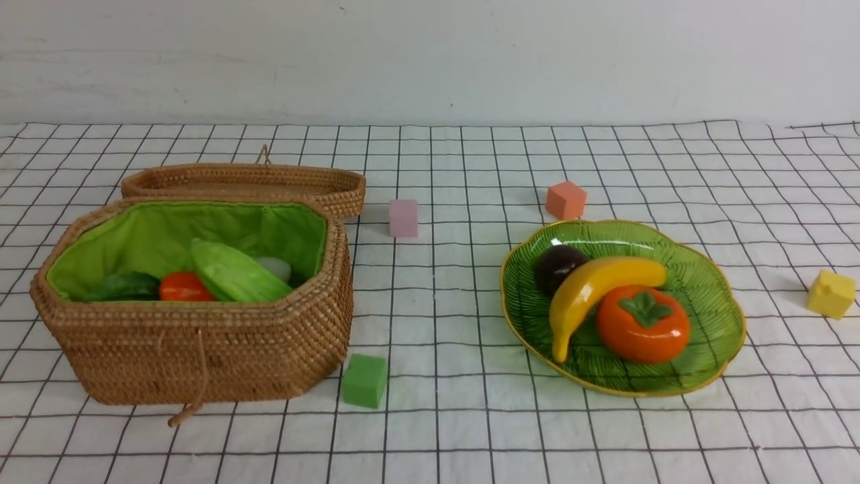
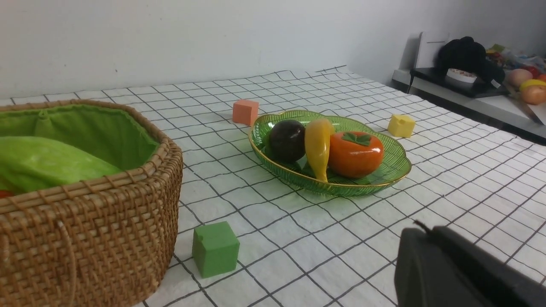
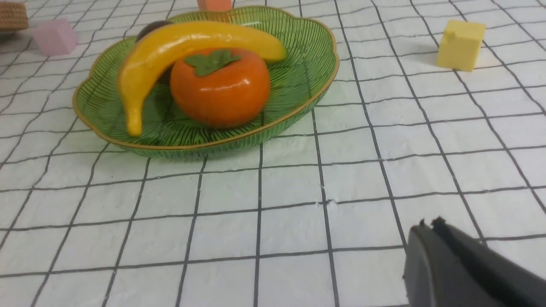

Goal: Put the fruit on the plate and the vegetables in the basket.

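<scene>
Three fruits (image 1: 608,302) are sitting on the plate (image 1: 712,296) and vegetables (image 1: 228,272) are lying in the basket (image 1: 201,349) (both grippers (image 3: 431,224) closed, empty), so the banana (image 1: 598,286), leaning across its neighbours, is risking a roll-off if bumped.

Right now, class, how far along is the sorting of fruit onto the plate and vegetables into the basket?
Done: the banana, persimmon and mangosteen lie on the plate. The basket holds the gourd, carrot, a white radish and a dark vegetable.
In hand: nothing; both jaws are shut and empty.
Left: seemingly nothing; only foam cubes remain on the cloth.
</scene>
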{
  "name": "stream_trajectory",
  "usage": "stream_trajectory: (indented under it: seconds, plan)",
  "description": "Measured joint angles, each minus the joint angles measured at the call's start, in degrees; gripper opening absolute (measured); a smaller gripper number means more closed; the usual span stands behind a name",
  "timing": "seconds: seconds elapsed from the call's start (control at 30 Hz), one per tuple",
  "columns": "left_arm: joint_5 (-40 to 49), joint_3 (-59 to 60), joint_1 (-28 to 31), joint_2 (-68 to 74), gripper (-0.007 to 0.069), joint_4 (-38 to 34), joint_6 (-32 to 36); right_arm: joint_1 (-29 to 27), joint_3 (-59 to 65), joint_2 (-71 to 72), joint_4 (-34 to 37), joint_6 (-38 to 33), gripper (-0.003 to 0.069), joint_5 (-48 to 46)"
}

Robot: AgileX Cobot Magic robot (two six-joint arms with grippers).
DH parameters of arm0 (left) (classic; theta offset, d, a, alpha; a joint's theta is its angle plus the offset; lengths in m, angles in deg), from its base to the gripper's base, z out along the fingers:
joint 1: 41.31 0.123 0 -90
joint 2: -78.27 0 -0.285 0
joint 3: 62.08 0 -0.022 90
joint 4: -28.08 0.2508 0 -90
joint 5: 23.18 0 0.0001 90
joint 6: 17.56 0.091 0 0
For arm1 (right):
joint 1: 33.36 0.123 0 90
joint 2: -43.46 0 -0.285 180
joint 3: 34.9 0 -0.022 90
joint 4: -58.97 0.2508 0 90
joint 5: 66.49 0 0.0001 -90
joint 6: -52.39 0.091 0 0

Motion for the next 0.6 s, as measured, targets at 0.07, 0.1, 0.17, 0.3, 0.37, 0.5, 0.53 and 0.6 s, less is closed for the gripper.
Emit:
stream_trajectory:
  seconds: [0.07, 0.1, 0.17, 0.3, 0.37, 0.5, 0.53, 0.6]
  plan:
    - [0.00, 0.08, 0.00, 0.00, -0.0013, 0.00, 0.00, 0.00, 0.00, 0.00, 0.00, 0.00, -0.0008, 0.06]
    - [-0.05, 0.07, 0.00, 0.00, -0.0013, 0.00, 0.00, 0.00, 0.00, 0.00, 0.00, 0.00, -0.0008, 0.17]
    - [0.00, 0.07, 0.00, 0.00, -0.0013, 0.00, 0.00, 0.00, 0.00, 0.00, 0.00, 0.00, -0.0008, 0.17]
    - [0.00, 0.07, 0.00, 0.00, -0.0013, 0.00, 0.00, 0.00, 0.00, 0.00, 0.00, 0.00, -0.0007, 0.17]
    - [0.00, 0.07, 0.00, 0.00, -0.0013, 0.00, 0.00, 0.00, 0.00, 0.00, 0.00, 0.00, -0.0006, 0.19]
    - [0.00, 0.07, 0.00, 0.00, -0.0013, 0.00, 0.00, 0.00, 0.00, 0.00, 0.00, 0.00, -0.0004, 0.19]
    - [0.00, 0.07, 0.00, 0.00, -0.0013, 0.00, 0.00, 0.00, 0.00, 0.00, 0.00, 0.00, -0.0003, 0.19]
    - [0.00, 0.07, 0.00, 0.00, -0.0012, 0.00, 0.00, 0.00, 0.00, 0.00, 0.00, 0.00, -0.0003, 0.19]
